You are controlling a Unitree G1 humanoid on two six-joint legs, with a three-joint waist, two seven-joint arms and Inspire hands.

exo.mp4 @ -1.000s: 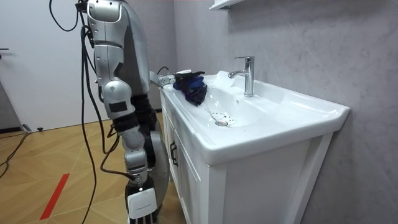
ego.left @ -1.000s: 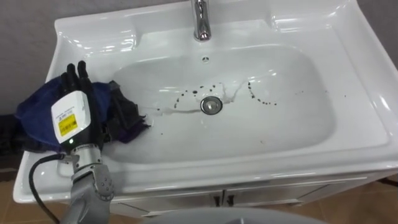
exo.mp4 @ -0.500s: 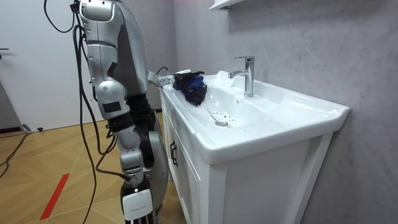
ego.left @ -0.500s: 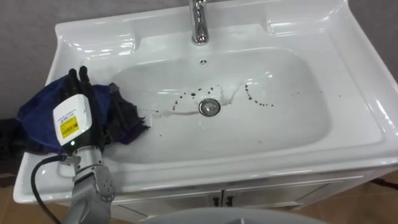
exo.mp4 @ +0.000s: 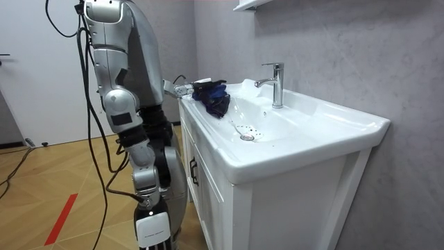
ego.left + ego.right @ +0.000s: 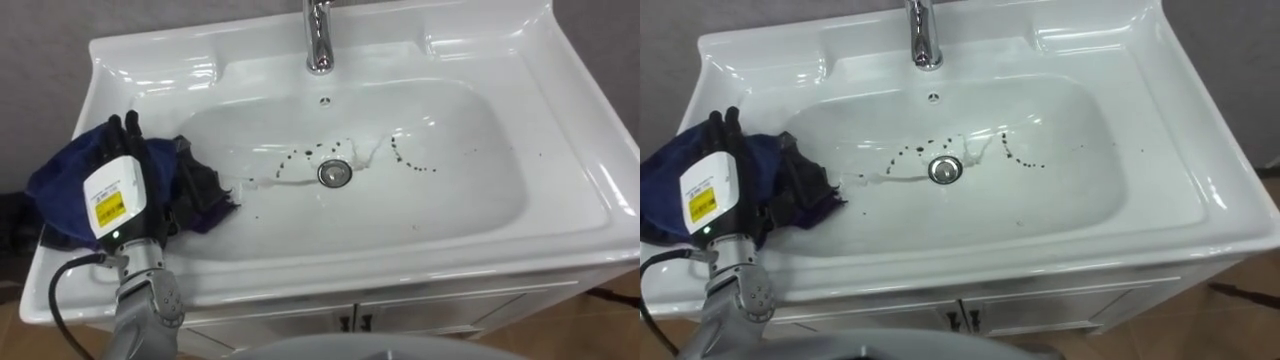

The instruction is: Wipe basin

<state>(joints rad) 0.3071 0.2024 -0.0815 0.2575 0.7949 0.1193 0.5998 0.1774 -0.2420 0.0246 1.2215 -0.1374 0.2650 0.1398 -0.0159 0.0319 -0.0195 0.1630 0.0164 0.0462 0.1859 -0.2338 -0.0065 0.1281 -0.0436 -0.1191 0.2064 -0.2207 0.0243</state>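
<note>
Wiping looked barely begun: the left hand pressed the cloth with straight fingers; next, drag it across the basin's specks.

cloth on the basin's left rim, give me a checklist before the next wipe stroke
1. Left hand on cloth: ok, flat on top, fingers straight.
2. Cloth inside the basin: not ok, mostly on the left rim, one corner hanging in.
3. Dirt located: ok, dark specks around the drain.
4. Path to the drain: ok, nothing between.
5. Right hand clear: ok, hangs at the robot's side.
6. Cloth damp: cannot tell.
</note>
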